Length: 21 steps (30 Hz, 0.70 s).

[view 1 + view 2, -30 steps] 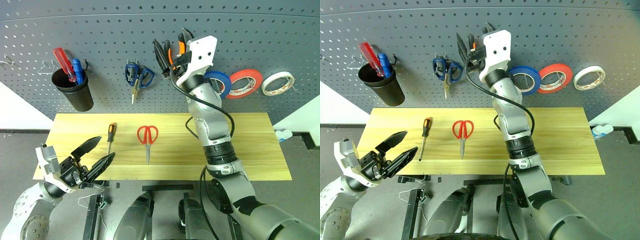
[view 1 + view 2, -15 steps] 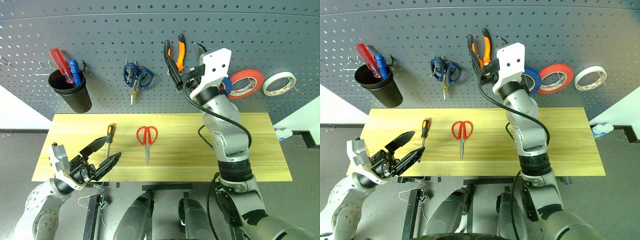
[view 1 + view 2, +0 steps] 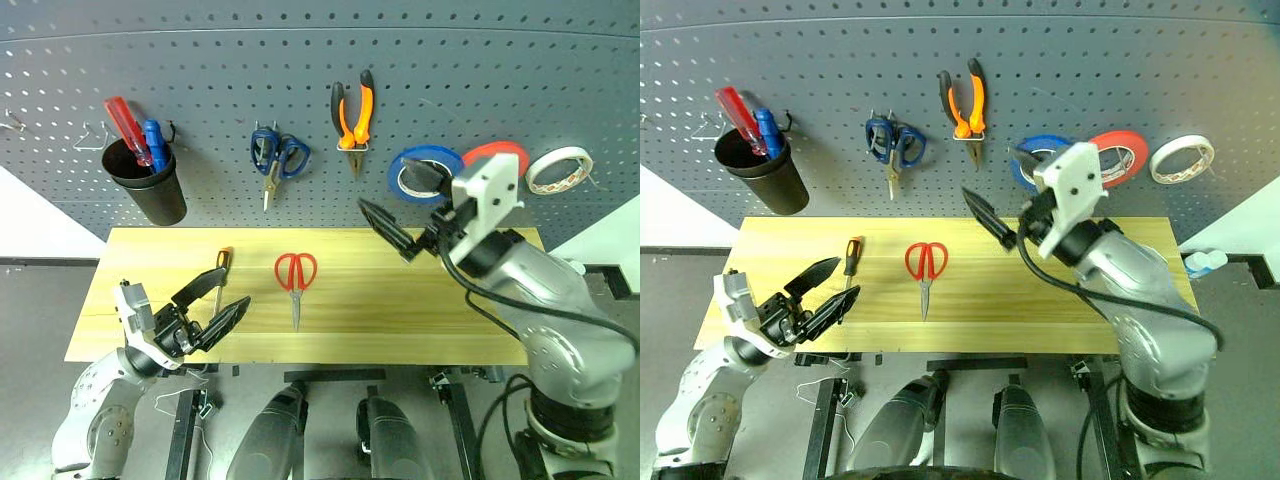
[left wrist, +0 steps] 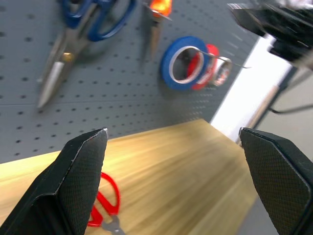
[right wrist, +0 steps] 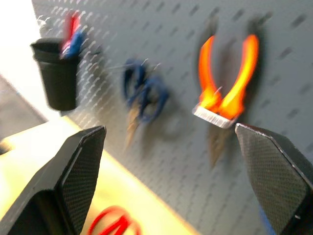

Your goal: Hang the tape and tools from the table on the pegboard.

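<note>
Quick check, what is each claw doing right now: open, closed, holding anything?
Left claw: open, holding nothing, near the table's front edge.
Right claw: open, holding nothing, in front of the pegboard.

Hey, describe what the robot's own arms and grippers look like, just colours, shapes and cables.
Both arms are silver-grey, rounded metal segments with black joint bands. Each ends in a white block carrying two black, pointed, textured fingers: the left gripper and the right gripper. Black cables loop along the right arm.
</note>
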### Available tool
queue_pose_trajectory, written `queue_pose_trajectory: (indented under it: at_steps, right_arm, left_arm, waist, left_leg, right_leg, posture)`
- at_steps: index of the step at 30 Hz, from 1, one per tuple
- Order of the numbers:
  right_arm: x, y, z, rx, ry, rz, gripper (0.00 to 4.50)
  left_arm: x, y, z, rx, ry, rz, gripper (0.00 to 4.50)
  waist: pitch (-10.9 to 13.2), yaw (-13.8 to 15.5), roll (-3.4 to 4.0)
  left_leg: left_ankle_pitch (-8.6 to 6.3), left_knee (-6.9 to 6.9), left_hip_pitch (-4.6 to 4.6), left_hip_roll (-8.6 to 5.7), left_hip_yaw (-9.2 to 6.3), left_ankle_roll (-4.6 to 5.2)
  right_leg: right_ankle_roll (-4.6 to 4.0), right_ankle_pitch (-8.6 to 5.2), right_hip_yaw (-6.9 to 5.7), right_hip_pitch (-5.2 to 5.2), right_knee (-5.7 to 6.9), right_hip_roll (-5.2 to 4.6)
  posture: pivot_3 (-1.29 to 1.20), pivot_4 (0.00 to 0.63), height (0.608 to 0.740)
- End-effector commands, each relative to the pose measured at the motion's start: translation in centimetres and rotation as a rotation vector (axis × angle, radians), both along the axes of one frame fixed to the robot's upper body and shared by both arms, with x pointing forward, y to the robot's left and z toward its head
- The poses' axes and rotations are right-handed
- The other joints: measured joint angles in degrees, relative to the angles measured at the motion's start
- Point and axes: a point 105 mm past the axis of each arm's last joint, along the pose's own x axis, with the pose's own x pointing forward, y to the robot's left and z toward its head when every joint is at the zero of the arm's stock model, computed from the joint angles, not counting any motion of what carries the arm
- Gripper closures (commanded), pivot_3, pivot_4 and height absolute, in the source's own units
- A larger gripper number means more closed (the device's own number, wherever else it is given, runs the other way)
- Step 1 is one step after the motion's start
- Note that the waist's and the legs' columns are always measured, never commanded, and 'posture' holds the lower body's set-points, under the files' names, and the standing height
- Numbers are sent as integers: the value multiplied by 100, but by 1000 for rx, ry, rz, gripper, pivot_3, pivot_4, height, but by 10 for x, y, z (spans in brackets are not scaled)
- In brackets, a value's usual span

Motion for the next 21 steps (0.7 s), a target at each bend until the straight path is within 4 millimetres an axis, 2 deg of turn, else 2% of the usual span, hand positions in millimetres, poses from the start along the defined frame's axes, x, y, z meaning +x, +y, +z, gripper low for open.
queue_pose_trajectory:
  at_steps: [1, 7, 11, 16, 18, 21]
  right_arm:
    - [-19, -6, -9, -63, 21, 37, 47]
    - [-23, -24, -34, -101, 69, -15, 47]
    - [-22, -26, -38, -95, 68, -32, 47]
    - [-23, -28, -41, -114, 67, -51, 47]
    - [-26, -25, -45, -124, 76, -46, 47]
    - [-27, -18, -48, -118, 85, -29, 47]
  left_arm:
    - [8, 2, -3, -33, 65, 30, 0]
    - [30, -4, -25, 46, 178, 81, 0]
    - [46, -19, -45, 164, 218, 109, 0]
    - [59, -37, -57, 251, 201, 135, 0]
    - [61, -35, -62, 269, 207, 142, 0]
    - [63, -23, -67, 295, 221, 172, 0]
  waist:
    - [-3, 1, 2]
    - [-101, -29, -11]
    - [-201, -23, -10]
    - [-264, -28, -26]
    - [-265, -53, -25]
    - [-274, -58, -19]
  left_leg:
    - [-1, 6, 0, 0, 0, 2]
    - [-2, 27, 3, -1, 3, 3]
    - [-2, 31, 7, -1, 6, 3]
    - [-2, 40, 8, -1, 5, 4]
    - [-2, 41, 8, -1, 6, 4]
    - [-2, 40, 11, 1, 5, 4]
  right_leg:
    - [4, 2, -1, 3, 0, 0]
    - [14, 8, -3, 14, 3, 2]
    - [21, 13, -3, 20, 5, 3]
    - [23, 17, -4, 26, 5, 3]
    - [23, 19, -3, 25, 6, 3]
    - [21, 19, -3, 23, 11, 7]
  posture:
    - [114, 181, 740]
    - [92, 154, 740]
    - [72, 148, 740]
    - [32, 157, 740]
    - [29, 166, 740]
    - [60, 166, 740]
